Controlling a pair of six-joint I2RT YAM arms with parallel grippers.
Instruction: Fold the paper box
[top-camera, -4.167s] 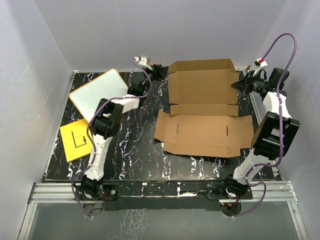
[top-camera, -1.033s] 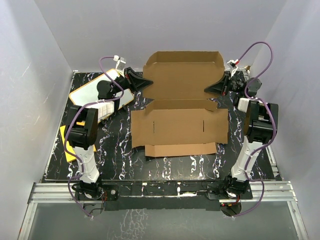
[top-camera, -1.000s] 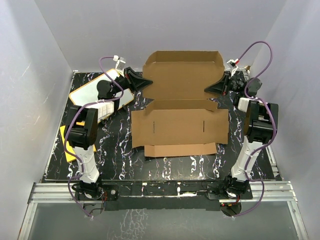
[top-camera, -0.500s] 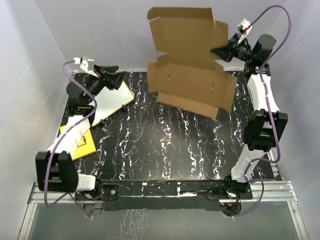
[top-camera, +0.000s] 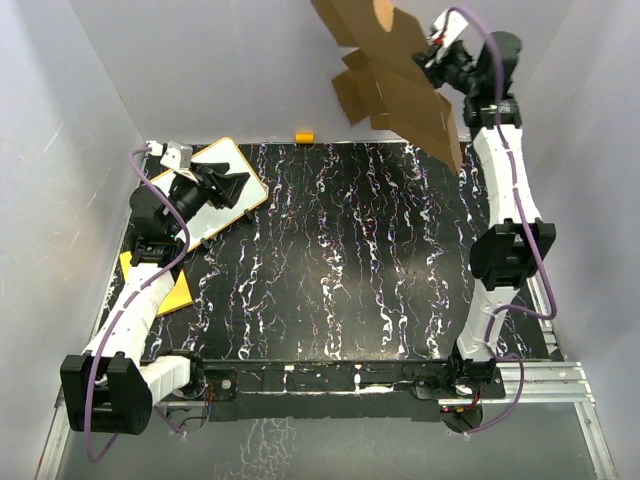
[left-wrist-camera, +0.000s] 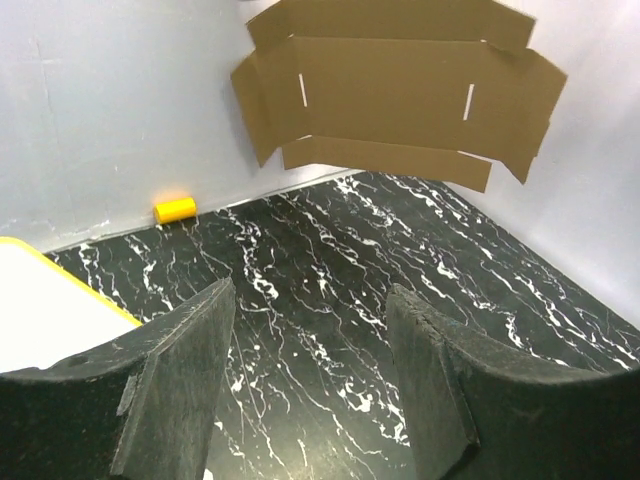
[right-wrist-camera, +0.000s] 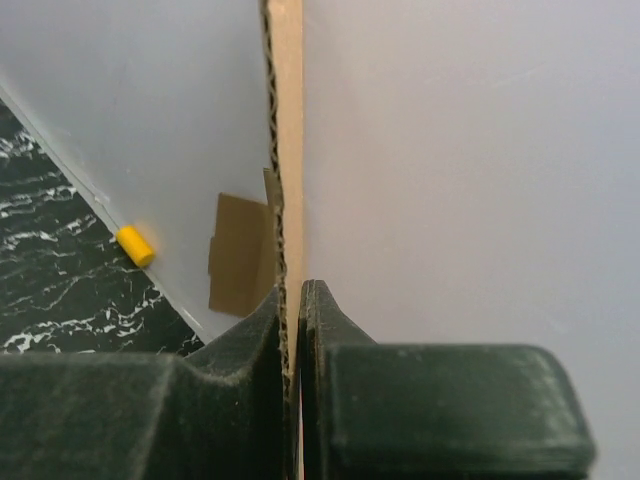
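The paper box is a flat brown cardboard sheet held high in the air at the back right, clear of the table. My right gripper is shut on its edge; in the right wrist view the corrugated edge runs up between the closed fingers. The sheet also shows in the left wrist view, hanging unfolded with its slots showing. My left gripper is open and empty at the back left, over the corner of the white board, its fingers spread wide.
A white board with orange rim lies at the back left, and an orange-yellow sheet lies near the left edge. A small yellow cylinder rests against the back wall. Walls close in the table on three sides.
My right arm has lifted the cardboard sheet from the table to high at the back right, tilting it. My left gripper let go and drew back to the left over the white board.
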